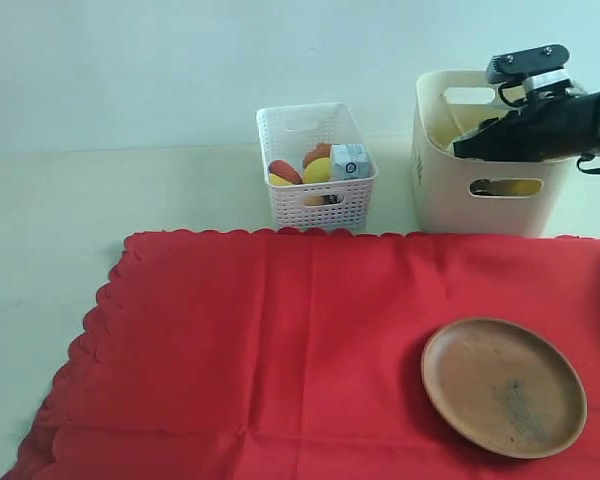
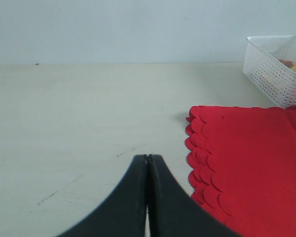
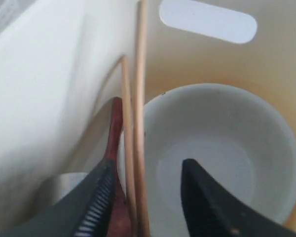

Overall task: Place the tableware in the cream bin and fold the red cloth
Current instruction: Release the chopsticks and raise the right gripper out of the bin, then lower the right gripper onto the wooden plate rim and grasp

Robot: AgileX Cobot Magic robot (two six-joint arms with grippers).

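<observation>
Inside the bin (image 1: 445,195), the parted right gripper (image 3: 148,170) is straddling light chopsticks (image 3: 139,98), leaving the stiff plate (image 1: 504,386) likely needing a rim pinch.

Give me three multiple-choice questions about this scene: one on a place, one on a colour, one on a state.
1. Where does the brown plate lie? A in the lattice basket; B on the red cloth; C on bare table.
2. What colour is the bowl inside the cream bin? A blue; B black; C pale white.
3. How is the left tool? A shut, empty; B wide open; C gripping cloth.
Answers: B, red fabric surrounds it; C, it shows pale; A, its jaws meet.
</observation>
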